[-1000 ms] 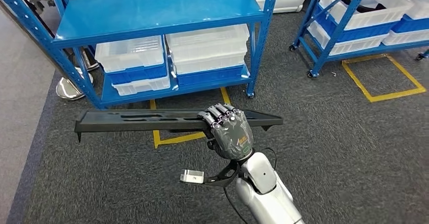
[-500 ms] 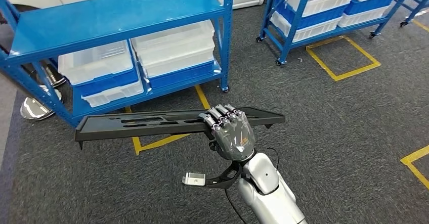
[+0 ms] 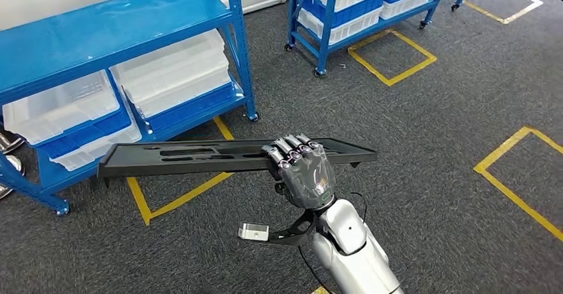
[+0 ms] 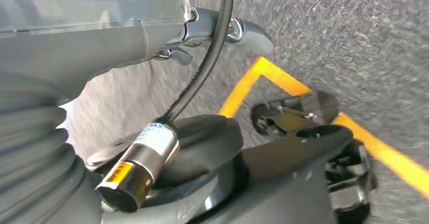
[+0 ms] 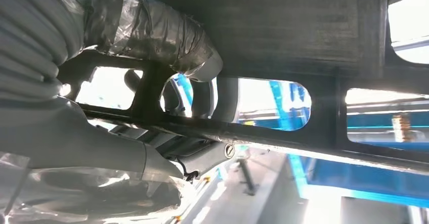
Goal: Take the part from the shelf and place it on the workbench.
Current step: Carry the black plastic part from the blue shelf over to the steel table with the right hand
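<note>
Dark grey carpet floor (image 3: 425,148) with yellow tape squares (image 3: 392,58), head view looks down on it. Blue shelf (image 3: 113,22) at upper left, cut off by the frame edge, clear bins (image 3: 166,68) on its lower level. Second blue rack (image 3: 345,8) further back, mostly out of frame, white and blue bins on it.

Right hand (image 3: 302,171) grips the part (image 3: 172,158), a long flat black tray-like piece with slot cutouts, held level above the floor, well apart from the shelf. Fingers curl over its near edge, closer to the part's right end; the left end sticks out far past the hand. Small metal bracket (image 3: 253,231) hangs off the wrist.

Right wrist view: underside of the part (image 5: 283,27) very close, dark, blown-out light through the slots, thumb (image 5: 167,37) pressed against it; rest of the fingers hard to make out.

Left wrist view: blurry floor, yellow tape, dark body parts; left hand (image 4: 76,37) is a grey close-up mass, can't tell if it is clenched or spread.
</note>
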### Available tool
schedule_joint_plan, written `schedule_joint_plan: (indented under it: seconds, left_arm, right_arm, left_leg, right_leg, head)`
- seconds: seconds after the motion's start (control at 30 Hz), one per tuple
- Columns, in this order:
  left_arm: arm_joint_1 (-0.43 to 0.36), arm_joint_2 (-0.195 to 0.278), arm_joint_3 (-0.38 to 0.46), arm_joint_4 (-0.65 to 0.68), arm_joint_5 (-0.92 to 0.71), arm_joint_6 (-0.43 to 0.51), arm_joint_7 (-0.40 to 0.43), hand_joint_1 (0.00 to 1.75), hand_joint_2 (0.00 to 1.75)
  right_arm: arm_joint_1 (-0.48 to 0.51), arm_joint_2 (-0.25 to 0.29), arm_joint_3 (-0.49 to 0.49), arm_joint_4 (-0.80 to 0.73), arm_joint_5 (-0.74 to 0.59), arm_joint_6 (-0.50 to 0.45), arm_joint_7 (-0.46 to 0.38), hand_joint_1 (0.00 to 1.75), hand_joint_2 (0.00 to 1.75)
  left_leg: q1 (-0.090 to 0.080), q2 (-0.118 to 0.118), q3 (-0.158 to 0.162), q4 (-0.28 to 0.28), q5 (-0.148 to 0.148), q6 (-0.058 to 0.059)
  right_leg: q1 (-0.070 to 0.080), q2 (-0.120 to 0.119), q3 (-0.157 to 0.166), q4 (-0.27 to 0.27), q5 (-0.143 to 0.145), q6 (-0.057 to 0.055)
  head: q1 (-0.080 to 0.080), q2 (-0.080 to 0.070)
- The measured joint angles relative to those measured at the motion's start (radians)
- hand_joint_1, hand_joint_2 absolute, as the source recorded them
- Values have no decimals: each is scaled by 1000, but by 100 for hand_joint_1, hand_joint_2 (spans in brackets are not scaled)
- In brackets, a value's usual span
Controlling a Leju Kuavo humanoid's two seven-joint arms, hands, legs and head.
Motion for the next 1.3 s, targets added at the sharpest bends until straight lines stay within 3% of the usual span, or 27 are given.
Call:
schedule_joint_plan:
  seconds: [0.03,0.07,0.13,0.2,0.27,0.3,0.37,0.43,0.47,0.53,0.57,0.63,0.7,0.73,0.77,0.8,0.83,0.9,0.93,1.0,1.07,1.1,1.17,1.23,1.3]
  left_arm:
    - [-2,-2,0,0,-3,0,0,0,175]
    - [-4,-4,0,0,-5,-2,1,0,175]
    - [-5,-9,0,-1,-8,-4,3,0,175]
    - [-4,-9,0,0,-12,-5,6,0,175]
    - [-3,-8,0,0,-18,-6,8,0,175]
    - [-3,-7,0,0,-20,-7,9,0,175]
    - [-4,-8,0,0,-21,-8,9,0,175]
    - [-5,-8,0,0,-22,-9,9,0,175]
    - [-6,-8,0,0,-22,-9,9,0,175]
    - [-9,-9,0,0,-24,-8,9,0,175]
    - [-11,-10,0,0,-26,-8,9,0,175]
    - [-16,-12,0,0,-31,-8,10,0,175]
    - [-18,-12,0,0,-36,-8,13,0,175]
    - [-18,-12,0,0,-38,-9,15,0,175]
    - [-18,-12,0,0,-39,-9,16,0,175]
    - [-19,-12,0,0,-39,-9,17,0,175]
    - [-20,-12,0,0,-39,-10,18,0,175]
    - [-23,-12,0,0,-39,-10,20,0,175]
    - [-22,-12,0,0,-39,-10,21,0,175]
    - [-23,-12,0,0,-39,-10,21,0,175]
    - [-25,-12,0,0,-39,-10,21,0,175]
    - [-25,-12,0,0,-39,-10,21,0,175]
    - [-26,-13,0,0,-39,-9,19,0,175]
    - [-25,-13,0,0,-38,-10,18,0,175]
    - [-24,-13,0,0,-37,-11,18,0,175]
  right_arm:
    - [-1,-1,-1,-3,2,0,3,175,175]
    - [-1,-3,-1,-6,3,0,4,175,175]
    - [-5,-6,-2,-11,5,0,9,175,175]
    - [-10,-8,-2,-15,7,0,15,175,175]
    - [-9,-14,-2,-16,9,0,22,175,175]
    - [-9,-17,-2,-16,11,0,24,175,175]
    - [-9,-23,-2,-18,13,0,26,175,175]
    - [-10,-25,-2,-23,15,0,27,175,175]
    - [-11,-25,-2,-25,15,0,28,175,175]
    - [-12,-28,-2,-28,16,0,31,175,175]
    - [-12,-30,-2,-29,16,0,33,175,175]
    - [-14,-32,-2,-32,16,0,33,175,175]
    - [-17,-32,-2,-34,14,0,34,175,175]
    - [-18,-32,-2,-34,13,0,35,175,175]
    - [-17,-33,-2,-32,11,0,35,175,175]
    - [-17,-33,-2,-31,9,0,35,175,175]
    - [-17,-34,-2,-30,8,0,35,175,175]
    - [-17,-34,-2,-29,7,0,35,175,175]
    - [-18,-34,-2,-29,6,0,35,175,175]
    - [-18,-34,-2,-29,6,0,36,175,175]
    - [-18,-36,-2,-29,5,0,37,175,175]
    - [-18,-37,-2,-29,5,0,37,175,175]
    - [-21,-40,-2,-29,4,0,40,175,175]
    - [-22,-41,-2,-29,2,0,44,175,175]
    - [-22,-44,-2,-29,0,0,47,175,175]
  left_leg:
    - [0,11,4,-11,1,1]
    - [2,23,7,-19,6,4]
    - [7,52,13,-36,16,13]
    - [5,82,15,-40,18,19]
    - [4,111,14,-38,17,19]
    - [4,125,14,-37,15,18]
    - [5,149,16,-34,10,13]
    - [2,168,18,-29,3,2]
    - [0,175,19,-28,1,-4]
    - [-2,190,23,-29,-1,-16]
    - [-1,192,23,-30,-3,-22]
    - [4,160,10,4,-33,-28]
    - [7,109,-40,118,-96,-29]
    - [6,96,-73,187,-124,-30]
    - [5,89,-101,240,-137,-30]
    - [5,86,-114,260,-130,-29]
    - [5,85,-108,240,-105,-26]
    - [5,64,-59,118,-32,-18]
    - [5,47,-34,58,-9,-14]
    - [3,23,-12,2,0,-9]
    - [3,32,-10,-7,3,-3]
    - [5,41,-8,-13,7,2]
    - [8,62,-2,-25,15,16]
    - [4,86,0,-26,15,22]
    - [3,112,0,-25,13,21]
  right_leg:
    - [-2,12,-4,-3,5,8]
    - [-1,8,-6,-4,6,14]
    - [5,-41,-26,34,-20,24]
    - [2,-104,-78,143,-78,32]
    - [-7,-123,-125,241,-110,40]
    - [-11,-127,-126,245,-102,42]
    - [-16,-147,-68,142,-43,45]
    - [-10,-181,-5,24,-5,40]
    - [-5,-190,8,-4,0,35]
    - [1,-179,6,-12,-1,25]
    - [-1,-170,6,-14,0,20]
    - [-7,-152,6,-20,6,5]
    - [-8,-135,7,-22,9,-6]
    - [-6,-124,7,-22,9,-9]
    - [-4,-112,6,-21,9,-10]
    - [-3,-100,6,-19,9,-10]
    - [-1,-87,7,-17,9,-10]
    - [-1,-62,6,-11,7,-8]
    - [-1,-51,3,-6,6,-6]
    - [-3,-34,-7,-1,8,5]
    - [-6,-20,-15,-4,14,19]
    - [-4,-29,-17,0,11,25]
    - [-1,-72,-40,52,-23,35]
    - [-3,-113,-97,172,-83,41]
    - [-8,-124,-138,256,-105,46]
  head:
    - [0,0]
    - [0,0]
    - [6,0]
    - [10,0]
    - [10,0]
    - [10,0]
    - [10,0]
    - [10,0]
    - [10,0]
    - [10,0]
    - [10,0]
    - [9,0]
    - [9,0]
    - [8,0]
    - [8,0]
    - [8,0]
    - [8,0]
    - [9,0]
    - [9,0]
    - [9,0]
    - [9,0]
    - [9,0]
    - [14,0]
    - [18,0]
    - [19,0]
